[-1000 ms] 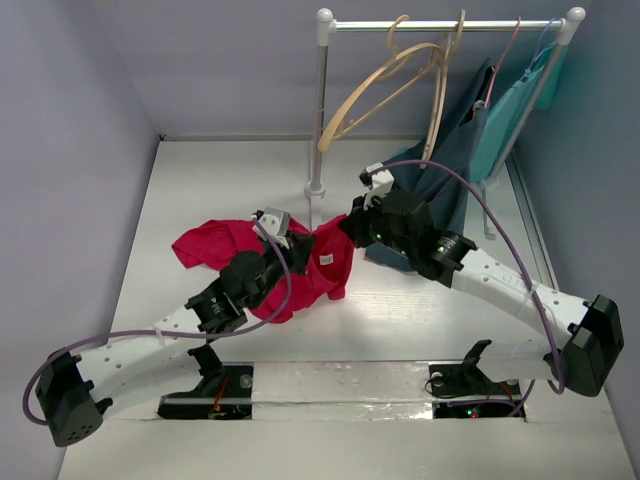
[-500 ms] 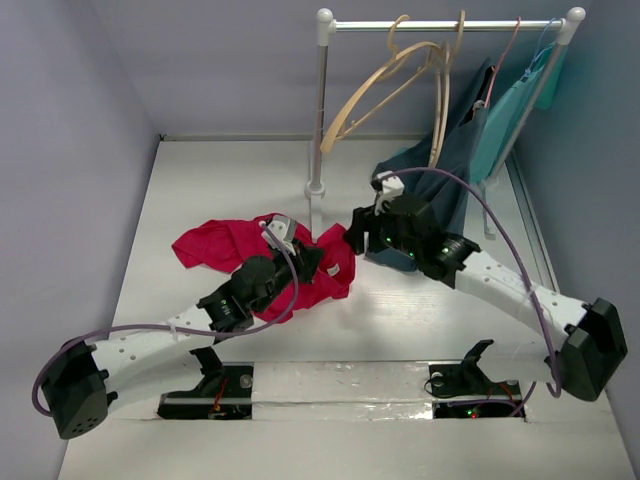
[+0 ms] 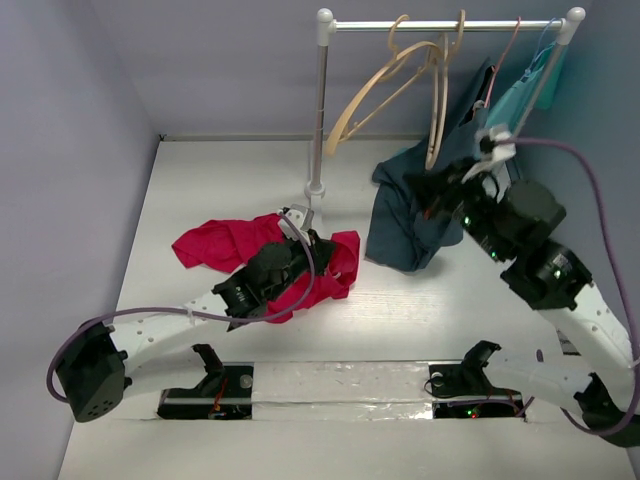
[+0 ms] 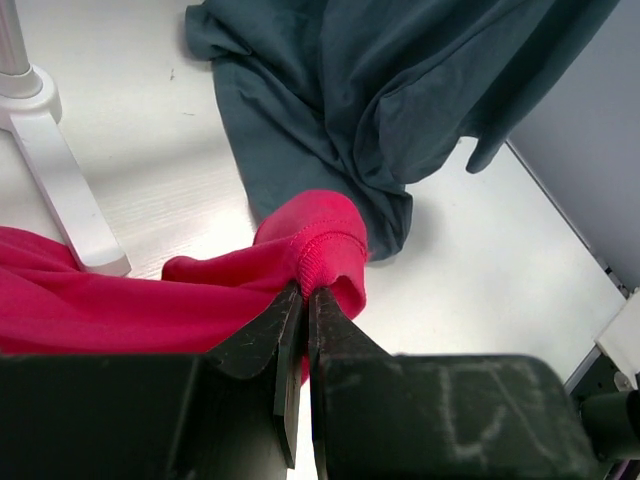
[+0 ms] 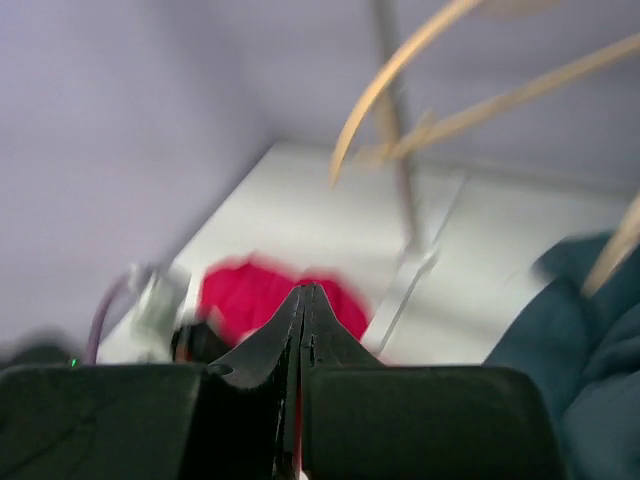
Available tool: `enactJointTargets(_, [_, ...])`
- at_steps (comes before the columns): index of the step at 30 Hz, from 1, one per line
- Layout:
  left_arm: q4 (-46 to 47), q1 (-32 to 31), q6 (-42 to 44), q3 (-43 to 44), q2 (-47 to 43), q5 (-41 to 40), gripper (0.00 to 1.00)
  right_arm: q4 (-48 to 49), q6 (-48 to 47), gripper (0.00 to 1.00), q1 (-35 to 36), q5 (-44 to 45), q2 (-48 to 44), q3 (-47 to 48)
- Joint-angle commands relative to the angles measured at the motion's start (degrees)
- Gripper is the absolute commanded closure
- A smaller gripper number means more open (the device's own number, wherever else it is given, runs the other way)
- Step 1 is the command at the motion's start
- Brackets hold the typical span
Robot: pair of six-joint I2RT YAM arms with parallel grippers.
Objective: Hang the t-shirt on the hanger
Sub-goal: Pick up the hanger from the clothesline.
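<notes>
Pinching t-shirt [image 4: 150,300] in clenched left gripper [image 4: 305,293] | right gripper [image 5: 303,296] closed empty, lifted away toward rail [image 3: 440,25]

Crimson t-shirt [image 3: 215,245] lies crumpled on the table [image 3: 230,180]; tan wooden hanger [image 3: 375,78] hangs tilted from the rail [image 3: 450,25]

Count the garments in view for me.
3. The crimson-red cloth t-shirt lies crumpled on the table, pinched by the left gripper. The dark navy-blue garment hangs from the rail, trailing onto the table. The teal garment hangs at the rail's right end. None looks hidden.
</notes>
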Motion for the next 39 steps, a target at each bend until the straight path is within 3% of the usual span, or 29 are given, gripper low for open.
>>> enactJointTargets(1, [4.36, 0.56, 1.36, 3.0, 0.28, 1.63, 1.0, -0.44, -6.89, 1.0, -1.2, 21.82, 8.93, 12.24])
enactJointTargets(3, [4.89, 0.56, 1.71, 2.48, 0.38, 1.99, 1.0, -4.46, -8.74, 1.0, -5.68, 24.51, 17.81, 18.92])
enactJointTargets(7, [5.86, 0.56, 1.98, 0.81, -1.2, 3.31, 1.0, -3.88, -10.15, 0.97, -10.27, 31.43, 24.33, 28.34])
enactJointTargets(8, [6.03, 0.56, 2.07, -0.15, -1.73, 3.22, 1.0, -2.83, -10.85, 0.88, -11.14, 32.5, 24.6, 28.61])
enactJointTargets(9, [6.03, 0.56, 2.07, -0.6, -2.08, 3.13, 1.0, -2.04, -12.16, 0.59, -11.93, 33.3, 25.47, 29.31])
enactJointTargets(10, [6.12, 0.56, 2.33, -0.77, -2.52, 3.04, 1.0, -2.9, -12.35, 0.48, -12.55, 34.26, 26.7, 30.63])
enactJointTargets(12, [6.21, 0.56, 2.51, -0.95, -2.52, 3.39, 1.0, -6.05, -13.49, 0.3, -13.69, 34.27, 29.68, 36.16])
enactJointTargets(13, [6.21, 0.56, 2.42, -0.95, -2.35, 3.92, 1.0, -7.55, -13.49, 0.29, -14.74, 33.58, 33.35, 38.44])
enactJointTargets(18, [6.48, 0.56, 2.07, -1.39, -3.14, 4.8, 1.0, -13.71, -14.2, 0.36, -17.91, 31.55, 41.82, 48.47])
enactJointTargets(26, [6.56, 1.09, 2.15, -1.3, -2.97, 4.98, 1.0, -15.65, -14.55, 0.48, -22.21, 27.78, 46.57, 51.2])
enactJointTargets(32, [6.74, 1.09, 2.24, -1.39, -2.7, 4.98, 1.0, -15.13, -15.43, 0.67, -22.75, 27.42, 48.07, 51.03])
enactJointTargets(39, [6.91, 1.09, 2.07, -1.39, -2.44, 4.98, 1.0, -14.33, -16.74, 0.97, -22.75, 27.06, 47.37, 51.82])
